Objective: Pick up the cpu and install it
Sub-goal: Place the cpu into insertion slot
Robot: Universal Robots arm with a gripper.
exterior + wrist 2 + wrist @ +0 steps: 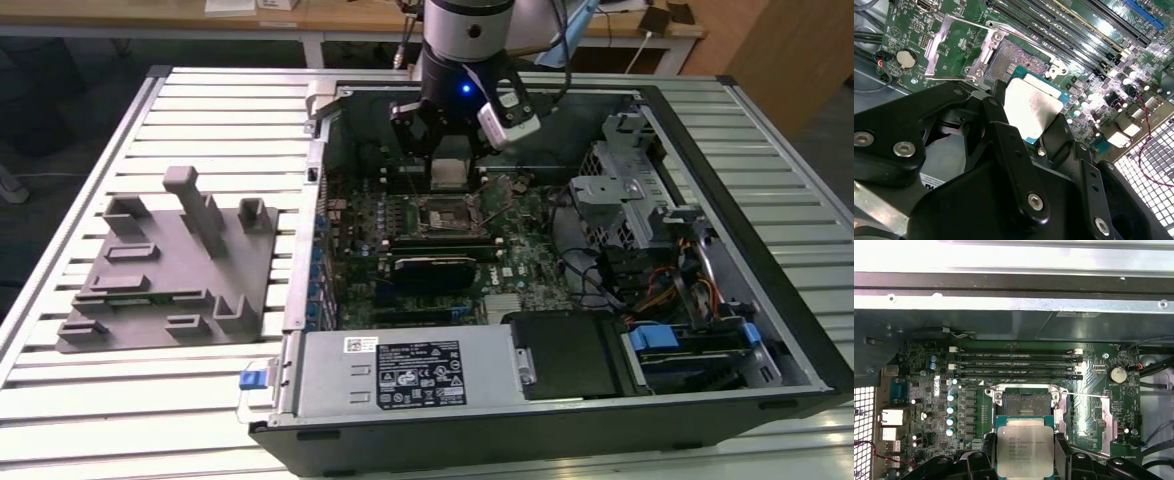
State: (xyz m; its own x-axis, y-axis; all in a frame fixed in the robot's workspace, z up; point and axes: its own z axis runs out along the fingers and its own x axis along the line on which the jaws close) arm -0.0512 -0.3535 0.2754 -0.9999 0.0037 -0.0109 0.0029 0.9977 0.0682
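The cpu (pixel 1025 450) is held clamped by its edges in the gripper (pixel 451 178), above the motherboard (pixel 514 270) inside the open computer case (pixel 747 200), near the CPU socket (pixel 1024 405) and not seated in it. The socket's load plate (pixel 949 47) is swung back. Memory slots (pixel 1014 365) lie just beside the socket. A grey fixture (pixel 167 270) stands on the bench (pixel 80 400) to the exterior view's left.
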